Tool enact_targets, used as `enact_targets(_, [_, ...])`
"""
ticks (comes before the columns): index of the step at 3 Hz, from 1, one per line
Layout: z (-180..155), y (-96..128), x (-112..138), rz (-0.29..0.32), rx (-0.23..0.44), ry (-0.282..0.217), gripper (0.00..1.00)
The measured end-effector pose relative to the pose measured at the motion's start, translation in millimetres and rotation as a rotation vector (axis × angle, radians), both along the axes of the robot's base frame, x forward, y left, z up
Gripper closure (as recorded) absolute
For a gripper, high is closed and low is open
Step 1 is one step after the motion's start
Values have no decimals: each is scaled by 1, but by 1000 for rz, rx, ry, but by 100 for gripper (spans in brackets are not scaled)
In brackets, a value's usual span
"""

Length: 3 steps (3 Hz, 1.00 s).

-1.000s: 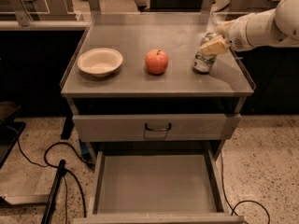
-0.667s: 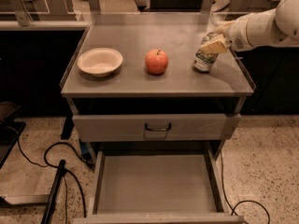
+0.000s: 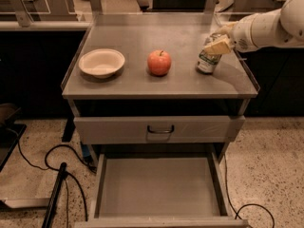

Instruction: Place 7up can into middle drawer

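In the camera view, the only one I had, the 7up can (image 3: pixel 207 61) stood upright on the table (image 3: pixel 142 37) near its right edge, about halfway between the front and back corners. The gripper (image 3: pixel 219 44) had come in from the right on the white arm (image 3: pixel 266 27) and sat against the upper part of the can. It had just closed on the can. A red apple (image 3: pixel 159 62) lay near the middle of the table, apart from the can, and a pale bowl (image 3: pixel 101 62) sat toward the left edge.

Below the table's front edge, the upper drawer (image 3: pixel 118 129) with its small black handle (image 3: pixel 160 128) was shut. The middle drawer (image 3: pixel 159 186) beneath it was pulled out, with nothing on its grey floor.

I judged the task barely begun. The drawer was ready and the reach was made, but the can had not yet left the table. Lifting it, carrying it past the front edge, lowering it and letting it go all remained.
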<state>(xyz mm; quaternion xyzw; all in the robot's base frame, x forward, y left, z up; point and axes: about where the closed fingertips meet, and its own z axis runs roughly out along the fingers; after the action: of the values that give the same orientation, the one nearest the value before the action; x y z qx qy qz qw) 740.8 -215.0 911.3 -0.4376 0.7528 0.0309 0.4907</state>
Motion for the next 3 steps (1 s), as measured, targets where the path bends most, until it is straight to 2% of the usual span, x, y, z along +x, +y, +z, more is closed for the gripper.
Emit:
enact_targets(2, [6, 4, 1, -2, -5, -6, 100])
enact_targets(3, [27, 12, -20, -5, -20, -23, 100])
